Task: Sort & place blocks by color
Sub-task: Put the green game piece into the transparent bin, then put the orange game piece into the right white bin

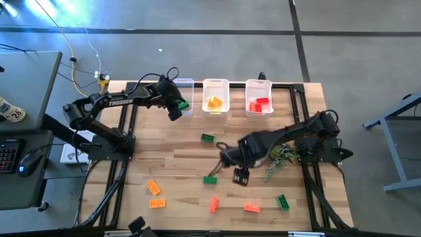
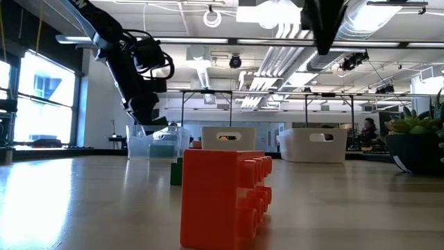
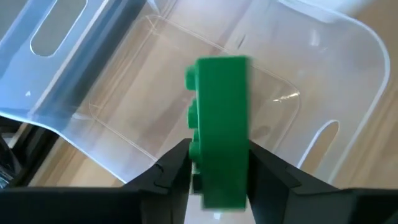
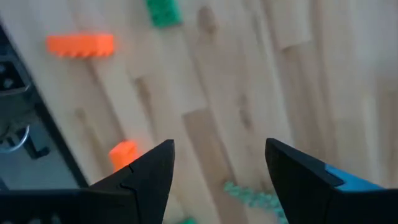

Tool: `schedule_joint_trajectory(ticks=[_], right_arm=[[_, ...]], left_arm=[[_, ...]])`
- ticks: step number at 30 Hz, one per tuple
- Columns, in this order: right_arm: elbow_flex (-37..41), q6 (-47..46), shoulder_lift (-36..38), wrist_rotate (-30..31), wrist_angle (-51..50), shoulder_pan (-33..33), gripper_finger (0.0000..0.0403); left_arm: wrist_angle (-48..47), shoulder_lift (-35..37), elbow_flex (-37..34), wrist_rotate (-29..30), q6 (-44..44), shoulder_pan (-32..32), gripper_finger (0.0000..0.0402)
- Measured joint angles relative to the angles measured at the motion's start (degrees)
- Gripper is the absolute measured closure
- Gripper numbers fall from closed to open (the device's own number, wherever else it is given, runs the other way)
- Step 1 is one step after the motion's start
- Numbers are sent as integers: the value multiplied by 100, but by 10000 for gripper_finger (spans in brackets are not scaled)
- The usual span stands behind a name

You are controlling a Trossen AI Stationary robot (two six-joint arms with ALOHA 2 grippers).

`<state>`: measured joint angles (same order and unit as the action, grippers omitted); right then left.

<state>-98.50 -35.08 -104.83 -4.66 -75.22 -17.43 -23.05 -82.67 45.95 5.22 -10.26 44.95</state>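
Note:
My left gripper [image 3: 217,155] hangs over the clear left bin [image 3: 155,93] at the table's far edge, shut on a green block [image 3: 217,112]. My right gripper [image 1: 240,176] stands open above the wooden table's middle, pointing down, with nothing between its fingers [image 4: 217,168]. A loose green block [image 1: 210,179] lies just to its left. Other blocks lie flat on the table: green ones [image 1: 208,137] [image 1: 283,202], yellow-orange ones [image 1: 153,187] [image 1: 157,203] and red-orange ones [image 1: 214,205] [image 1: 252,208]. My left gripper has the green block between its two fingers, one on the studded side [image 3: 194,149] and one on the opposite flat side [image 3: 242,149], near one end. The fingers slant down from the table's left. The block sticks out ahead of them, lifted clear above the bin's floor.
The middle bin [image 1: 215,95] holds yellow-orange blocks and the right bin [image 1: 258,97] holds red ones. A small green plant [image 1: 281,155] lies under the right arm. A red-orange block [image 2: 225,198] stands close before the low camera.

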Motion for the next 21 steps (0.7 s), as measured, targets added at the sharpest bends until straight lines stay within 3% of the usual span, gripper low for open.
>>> schedule_joint_trajectory(ticks=[12,21], right_arm=[[0,-1077,-35,201,7,-1296,165],[0,-1354,-517,278,379,-1969,165]], left_arm=[[11,2,5,-24,640,-15,210],[-538,4,850,-428,715,-153,208]])
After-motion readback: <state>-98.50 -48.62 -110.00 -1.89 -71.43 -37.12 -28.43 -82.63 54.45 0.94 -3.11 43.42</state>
